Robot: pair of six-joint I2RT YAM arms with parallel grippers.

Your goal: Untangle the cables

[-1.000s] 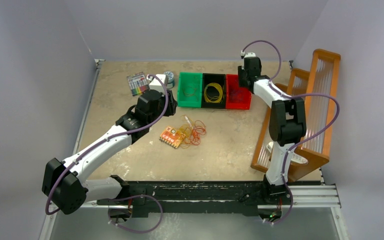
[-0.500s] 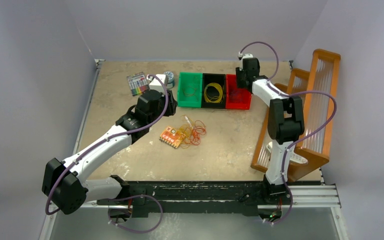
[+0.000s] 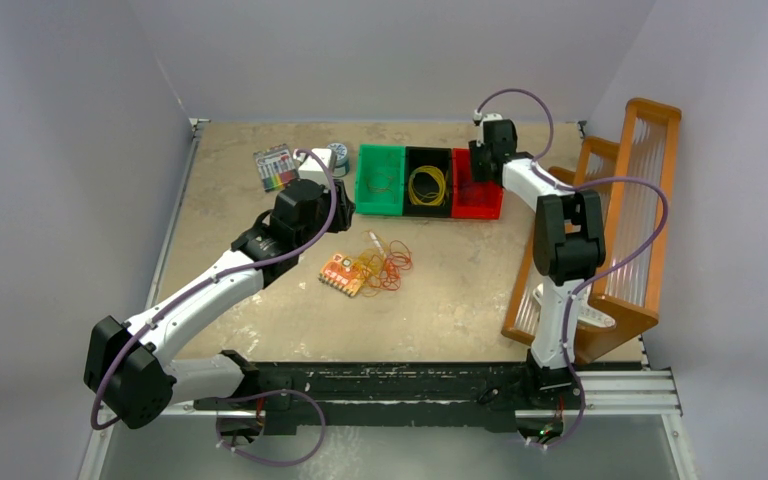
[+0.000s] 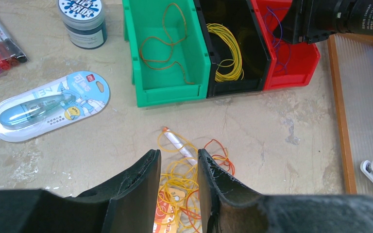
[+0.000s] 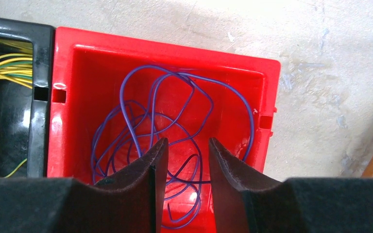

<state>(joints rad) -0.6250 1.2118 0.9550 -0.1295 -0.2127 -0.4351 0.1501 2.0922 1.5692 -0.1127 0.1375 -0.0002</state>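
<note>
Cables point(image 3: 385, 265) lie tangled, yellow and red, on the table point(image 3: 460, 290) by the orange board point(image 3: 341, 272). Your left gripper point(image 4: 178, 155) hangs over them, fingers apart and empty, likely ready to pick. Your right gripper point(image 5: 188, 145), also apart and empty, is over the red bin point(image 5: 165, 48) holding purple loops point(image 5: 141, 124).

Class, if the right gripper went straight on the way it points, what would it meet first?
Probably the purple cables in the red bin, straight ahead of the right gripper; depth unclear.
</note>
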